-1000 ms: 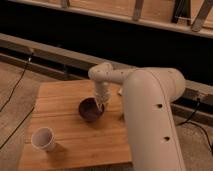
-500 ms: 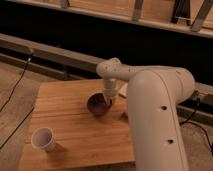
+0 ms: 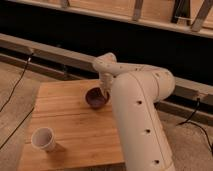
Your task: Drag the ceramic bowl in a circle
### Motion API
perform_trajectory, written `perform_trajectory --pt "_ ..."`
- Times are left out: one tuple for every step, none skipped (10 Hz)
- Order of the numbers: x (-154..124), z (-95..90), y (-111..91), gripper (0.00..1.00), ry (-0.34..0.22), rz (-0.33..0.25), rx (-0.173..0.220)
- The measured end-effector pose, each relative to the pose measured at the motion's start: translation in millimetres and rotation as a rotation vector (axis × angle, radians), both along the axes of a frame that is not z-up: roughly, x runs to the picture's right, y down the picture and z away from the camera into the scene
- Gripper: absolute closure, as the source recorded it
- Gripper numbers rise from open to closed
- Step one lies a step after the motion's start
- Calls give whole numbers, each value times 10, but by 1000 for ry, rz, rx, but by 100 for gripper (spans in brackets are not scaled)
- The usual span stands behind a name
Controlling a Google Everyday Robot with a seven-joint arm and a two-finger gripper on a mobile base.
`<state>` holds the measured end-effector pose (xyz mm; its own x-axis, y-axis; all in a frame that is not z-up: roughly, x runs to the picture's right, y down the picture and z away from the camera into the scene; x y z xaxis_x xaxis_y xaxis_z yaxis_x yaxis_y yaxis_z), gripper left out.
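The ceramic bowl [image 3: 94, 98] is small, round and dark purple-brown. It sits on the far middle part of the wooden table [image 3: 65, 122]. My gripper [image 3: 104, 92] reaches down from the white arm [image 3: 140, 100] onto the bowl's right rim and is shut on that rim. The forearm covers the bowl's right edge, but most of the fingers are in view.
A white cup [image 3: 42, 139] stands upright near the table's front left corner. A grey rail [image 3: 45, 52] runs behind the table, with a dark wall beyond it. Black cables [image 3: 15, 92] lie on the floor to the left. My own arm body fills the table's right side.
The bowl has slid toward the far edge of the table and a little to the right, with the gripper staying at its rim. The white cup has not moved.
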<state>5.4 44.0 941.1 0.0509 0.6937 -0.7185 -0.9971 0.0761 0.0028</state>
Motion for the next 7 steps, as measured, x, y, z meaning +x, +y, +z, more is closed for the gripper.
perform_trajectory --pt "-122 57 -75 100 -17 -7 6" --pt "-288 102 -140 100 -42 -21 7" --pt "-432 123 -182 100 -64 -33 9" --pt "-590 125 -215 100 -92 -51 10" --pt "-752 113 -216 100 -121 -69 7" --pt "-934 86 -163 100 -154 -90 -2" --pt "-1045 49 -78 100 -177 -104 -15"
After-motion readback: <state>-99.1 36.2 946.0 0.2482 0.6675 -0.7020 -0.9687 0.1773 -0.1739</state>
